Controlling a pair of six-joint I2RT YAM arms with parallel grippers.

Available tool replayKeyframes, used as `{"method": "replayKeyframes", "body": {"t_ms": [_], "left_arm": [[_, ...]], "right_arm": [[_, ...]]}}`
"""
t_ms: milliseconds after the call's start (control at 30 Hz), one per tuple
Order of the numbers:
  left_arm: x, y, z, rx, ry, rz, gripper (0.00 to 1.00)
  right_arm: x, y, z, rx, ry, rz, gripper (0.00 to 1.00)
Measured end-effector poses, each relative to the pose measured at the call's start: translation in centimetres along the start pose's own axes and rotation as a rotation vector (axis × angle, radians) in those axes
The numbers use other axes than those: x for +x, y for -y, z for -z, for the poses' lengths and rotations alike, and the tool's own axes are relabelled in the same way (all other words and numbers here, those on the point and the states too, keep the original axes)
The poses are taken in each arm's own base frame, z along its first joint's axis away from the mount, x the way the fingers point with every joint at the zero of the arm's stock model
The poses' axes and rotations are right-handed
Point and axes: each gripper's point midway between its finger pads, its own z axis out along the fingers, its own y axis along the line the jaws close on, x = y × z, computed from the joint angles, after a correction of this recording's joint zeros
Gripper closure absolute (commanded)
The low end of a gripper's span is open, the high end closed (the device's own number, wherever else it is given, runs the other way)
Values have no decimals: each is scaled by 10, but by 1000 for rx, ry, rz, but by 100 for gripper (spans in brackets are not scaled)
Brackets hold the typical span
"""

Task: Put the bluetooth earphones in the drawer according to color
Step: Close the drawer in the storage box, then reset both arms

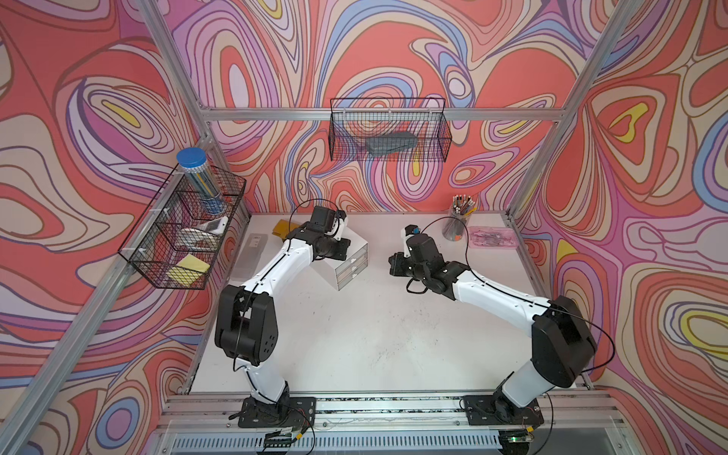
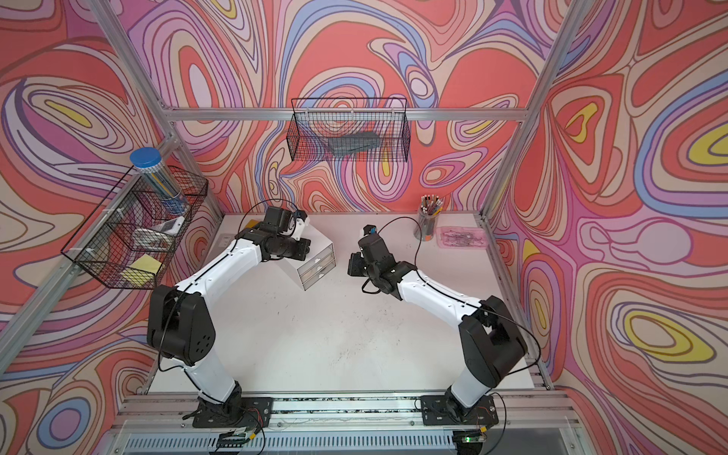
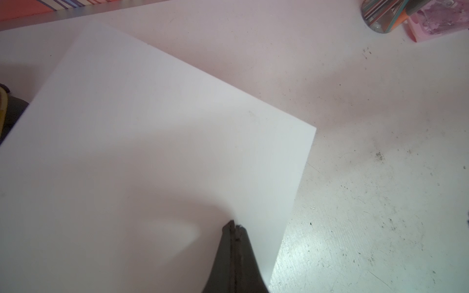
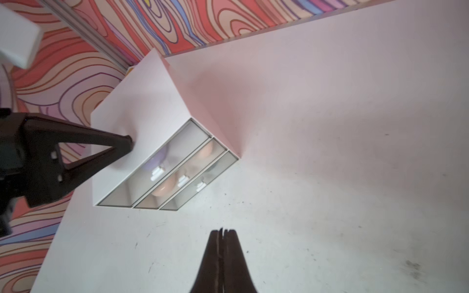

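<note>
Reaching up from the lower edge of both top views, the right end effector (image 4: 222, 231) hangs clenched and empty above the bench (image 1: 354, 335), while the left end effector (image 4: 129, 143), also clenched, rests on top of the white cabinet (image 1: 352, 262) just left of centre frame. All three drawers (image 4: 193, 137) are pushed in, a purple earphone case (image 4: 155, 162) and pink cases (image 4: 165, 186) dim behind their fronts. The cases look light, hard and slippery, best pinched across the middle; each drawer pulls by its small handle (image 4: 157, 173).
</note>
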Motion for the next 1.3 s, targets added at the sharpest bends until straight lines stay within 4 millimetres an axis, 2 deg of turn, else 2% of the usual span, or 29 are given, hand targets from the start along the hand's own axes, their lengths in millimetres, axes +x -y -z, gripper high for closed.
{"method": "replayKeyframes", "body": {"t_ms": [33,100,233,333,433,500,533,567,600,667,700,767,867,967,1133,1300], "left_arm": [[0,0,0,-1,0,0,100],[0,0,0,-1,1,0,100],[1,0,3,-15,14,-6,100],[9,-5,11,-53,23,-9,100],[23,-13,26,-106,42,-13,100],[30,-18,39,-147,71,-21,95],[32,-21,47,-170,95,-25,91],[31,-22,57,-188,128,-32,82],[28,-24,67,-205,165,-39,69],[19,-26,93,-244,255,-44,32],[14,-28,105,-263,301,-41,5],[6,-34,131,-318,399,-25,1],[8,-51,153,-425,507,41,1],[28,-71,149,-525,543,92,1],[75,-100,118,-668,489,121,1],[99,-120,98,-788,497,106,1]], "right_arm": [[-1,11,3,37,0,15,23],[-5,34,10,105,4,32,3],[-17,81,26,230,27,46,2],[-29,110,35,309,52,57,2],[-36,136,39,382,59,67,2],[-40,154,41,427,60,76,2],[-41,161,41,447,59,83,2],[-41,169,40,465,62,89,2],[-41,176,40,478,63,95,2],[-37,189,40,503,64,109,2],[-35,196,40,513,64,114,2],[-31,208,38,531,63,123,2],[-24,229,35,570,64,124,2],[-15,247,35,605,73,129,2],[-1,269,39,637,106,128,2],[-4,286,46,668,177,114,2]]}}
